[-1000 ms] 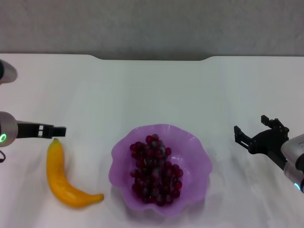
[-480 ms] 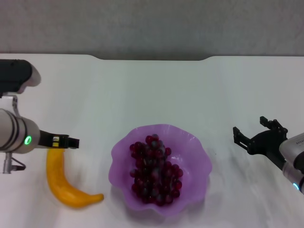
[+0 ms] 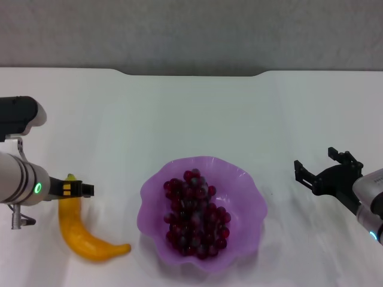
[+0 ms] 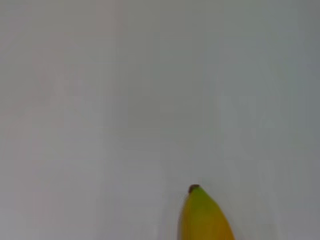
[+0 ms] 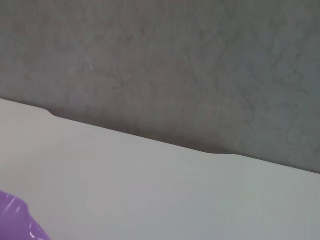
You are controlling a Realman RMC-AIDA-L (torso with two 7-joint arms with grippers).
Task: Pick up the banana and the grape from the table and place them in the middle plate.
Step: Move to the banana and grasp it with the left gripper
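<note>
On the left of the head view, the left gripper [image 3: 84, 189] reaches in from a pale cylindrical wrist with a green ring light; its dark fingers point toward the plate and sit over the upper tip of the banana [image 3: 81, 230]. How far those fingers are parted cannot be told from any view, and nothing shows them gripping the fruit.

There is one banana, smooth and yellow-orange, curved like a hook, lying flat on the counter [image 3: 191, 113] just left of the plate. Its greenish tip with a small dark stub is by the left gripper, and its other end curls toward the plate without touching it. The left wrist view shows only that tip [image 4: 202, 215] against the plain white surface.

In the middle stands one plate, the middle plate [image 3: 248, 179], a translucent light purple bowl with a wavy, scalloped rim. A single bunch, the grape [image 3: 196, 212], lies inside it: many small round dark red-purple berries, some with a greyish bloom, running from the far rim toward the near one. A corner of the purple rim [image 5: 17, 222] shows in the right wrist view.

On the right, the right gripper [image 3: 323, 169] hovers above the counter, well apart from the plate, its black fingers spread wide and holding nothing.

The counter is broad, matt white, with a notched far edge.
</note>
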